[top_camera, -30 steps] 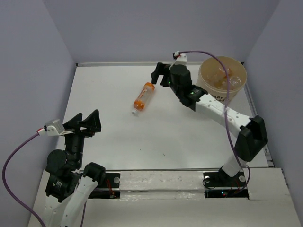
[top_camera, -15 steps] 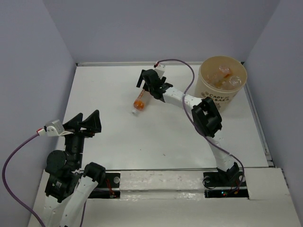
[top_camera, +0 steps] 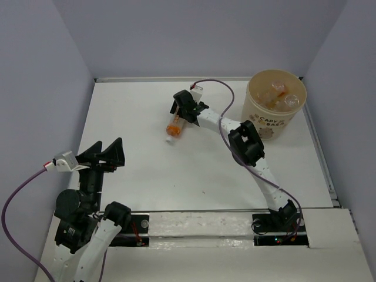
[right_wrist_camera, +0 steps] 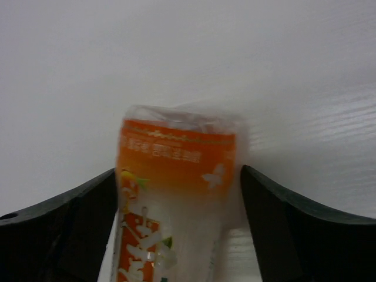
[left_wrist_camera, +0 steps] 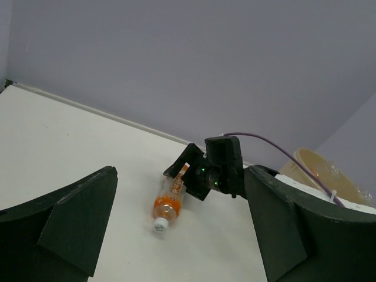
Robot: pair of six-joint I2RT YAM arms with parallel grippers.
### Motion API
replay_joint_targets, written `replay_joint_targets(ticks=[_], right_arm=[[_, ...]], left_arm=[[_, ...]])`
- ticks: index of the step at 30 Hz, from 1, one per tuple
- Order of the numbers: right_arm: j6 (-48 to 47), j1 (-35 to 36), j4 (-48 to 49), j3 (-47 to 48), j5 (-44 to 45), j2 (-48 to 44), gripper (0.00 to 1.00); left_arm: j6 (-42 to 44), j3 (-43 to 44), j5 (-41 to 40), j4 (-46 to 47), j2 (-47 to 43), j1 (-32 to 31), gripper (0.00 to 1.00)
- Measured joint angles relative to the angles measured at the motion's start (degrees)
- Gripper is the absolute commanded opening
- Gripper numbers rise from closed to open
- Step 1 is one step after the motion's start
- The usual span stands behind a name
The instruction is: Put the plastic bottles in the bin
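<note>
Bottles (top_camera: 276, 97) in bin (top_camera: 265, 124); one orange bottle (top_camera: 174, 124) to go, on table (top_camera: 176, 176). Right gripper (top_camera: 179, 111) apart, straddling it. Left gripper (top_camera: 106, 154) apart, idle.

Bottle (right_wrist_camera: 176, 194): clear glossy plastic, slick orange printed label. Desk (top_camera: 176, 176): white, matt, smooth, faint wood grain. Bin (top_camera: 271, 125): tan matt paper, dark print. Right end effector (top_camera: 176, 117) fingers (right_wrist_camera: 59, 235): black matt plastic

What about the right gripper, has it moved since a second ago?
Yes: in the top view the right gripper went left, away from the bin, to the orange-labelled bottle.
</note>
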Motion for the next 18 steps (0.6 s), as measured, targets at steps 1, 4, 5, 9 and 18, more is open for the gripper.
replay_joint_targets(ticks=[1, 4, 5, 9, 18], right_arm=[[-0.15, -0.04, 0.02, 0.42, -0.04, 0.59, 0.67], [-0.24, -0.11, 0.09, 0.94, -0.68, 1.09, 0.43], [-0.02, -0.11, 0.39, 0.96, -0.94, 1.05, 0.38], [-2.73, -0.11, 3.19, -4.02, -1.62, -2.32, 0.36], [-28.96, -0.04, 17.92, -24.26, 4.94, -32.22, 0.34]], left_arm=[[0.0, 0.0, 0.0, 0.0, 0.0, 0.0, 0.99], [0.0, 0.0, -0.02, 0.0, 0.0, 0.0, 0.99], [0.0, 0.0, -0.04, 0.0, 0.0, 0.0, 0.99], [0.0, 0.0, -0.07, -0.02, 0.0, 0.0, 0.99], [0.0, 0.0, -0.11, 0.0, -0.02, 0.0, 0.99]])
